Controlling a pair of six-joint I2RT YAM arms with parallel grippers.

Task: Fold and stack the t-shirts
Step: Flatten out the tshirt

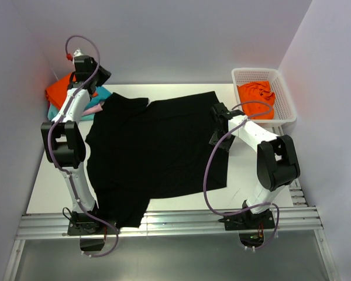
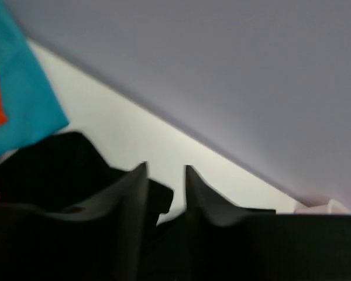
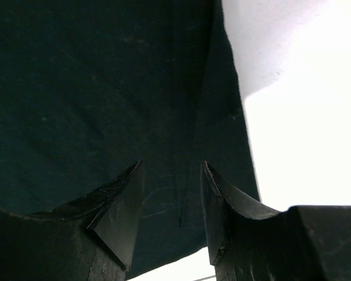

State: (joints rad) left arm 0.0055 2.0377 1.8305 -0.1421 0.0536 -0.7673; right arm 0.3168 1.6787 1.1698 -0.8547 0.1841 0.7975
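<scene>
The black t-shirt (image 1: 158, 146) lies flat on the table (image 1: 50, 187), lengthwise left to right, middle of the hem under the right claw (image 3: 172, 167), far sleeve beside the left claw (image 2: 165, 170), both with fingers apart.

The left arm (image 1: 70, 114) stretches from its base at the near edge of the table (image 1: 47, 187) along the left edge to the far-left corner, with its elbow about halfway. The left gripper (image 2: 165, 171) sits there with jaws parted and nothing between its fingers (image 2: 131, 199). The right arm (image 1: 254, 134) rises from the near edge, folds sharply at the elbow near the right edge, and reaches inward. The right gripper (image 3: 172, 167) points downward, jaws apart and empty.
</scene>
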